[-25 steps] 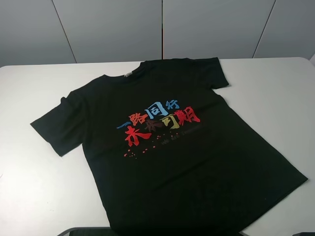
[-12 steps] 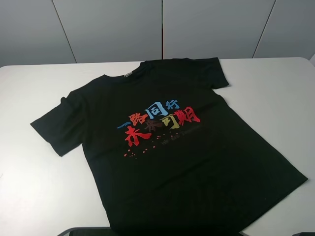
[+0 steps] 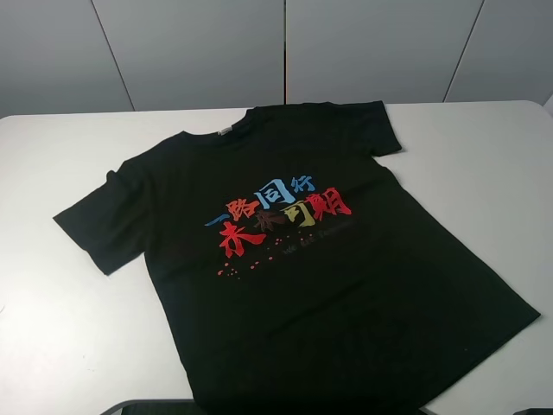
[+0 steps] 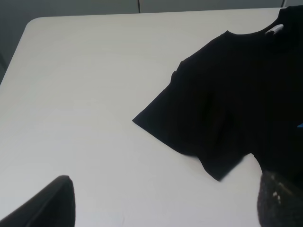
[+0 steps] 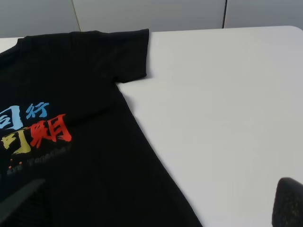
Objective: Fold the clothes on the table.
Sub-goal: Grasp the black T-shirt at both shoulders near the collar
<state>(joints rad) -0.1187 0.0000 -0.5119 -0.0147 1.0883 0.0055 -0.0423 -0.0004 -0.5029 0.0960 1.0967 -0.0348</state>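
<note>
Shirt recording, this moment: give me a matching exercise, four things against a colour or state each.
Things:
1 shirt
2 table
3 print
4 left hand

Colour or state:
a white
b open, empty
c black, spread out
d red, blue and yellow

Pairs: 1-c, 2-a, 3-d, 4-b

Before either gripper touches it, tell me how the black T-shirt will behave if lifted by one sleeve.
Probably floppy: the T-shirt lies thin and flat, with wrinkles near one sleeve, so it should drape and sag. Likely light for its spread. On the smooth white table it may slide or bunch when pushed.
</note>
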